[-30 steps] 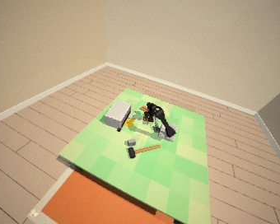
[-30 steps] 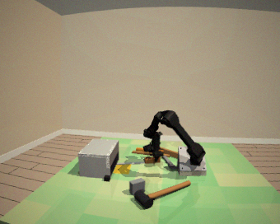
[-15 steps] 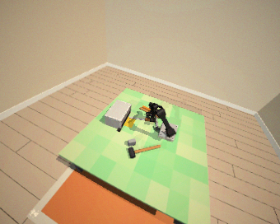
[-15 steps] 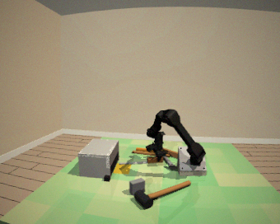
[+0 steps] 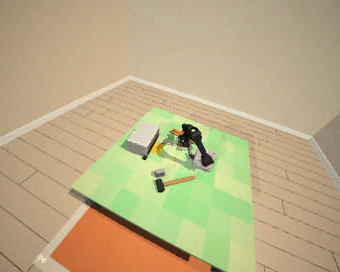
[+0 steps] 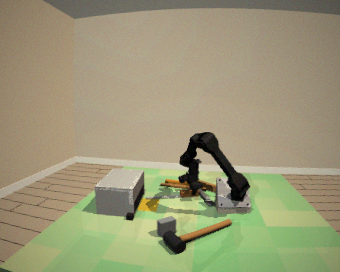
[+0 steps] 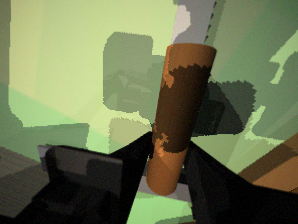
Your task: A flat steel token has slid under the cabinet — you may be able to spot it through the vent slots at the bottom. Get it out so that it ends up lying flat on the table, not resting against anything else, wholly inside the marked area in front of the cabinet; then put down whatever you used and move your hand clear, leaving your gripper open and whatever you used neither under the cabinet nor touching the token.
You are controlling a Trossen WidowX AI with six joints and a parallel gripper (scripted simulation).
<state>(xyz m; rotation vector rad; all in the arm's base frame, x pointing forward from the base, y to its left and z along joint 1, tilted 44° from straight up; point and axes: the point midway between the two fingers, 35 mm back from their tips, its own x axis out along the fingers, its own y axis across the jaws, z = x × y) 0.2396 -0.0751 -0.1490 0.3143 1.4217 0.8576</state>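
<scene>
My gripper (image 5: 180, 143) (image 6: 190, 193) (image 7: 167, 138) is shut on the orange-brown handle of a tool (image 7: 187, 95). The tool's thin grey blade (image 6: 165, 197) (image 7: 194, 20) points toward the cabinet, low over the table, and its far end is near the marked area; whether it touches the table I cannot tell. The grey cabinet (image 5: 143, 137) (image 6: 115, 195) stands at the left, its dark open front facing the arm. The yellow-orange marked area (image 5: 157, 149) (image 6: 149, 204) lies in front of it. The steel token cannot be made out in any view.
A black-headed mallet (image 5: 160, 185) (image 6: 175, 242) lies nearer the cameras, beside a small grey block (image 5: 160, 173) (image 6: 166, 226). Orange wooden pieces (image 5: 176, 132) (image 6: 174, 183) lie behind the gripper. A small black piece (image 5: 144, 157) (image 6: 130, 216) is at the cabinet's near front corner.
</scene>
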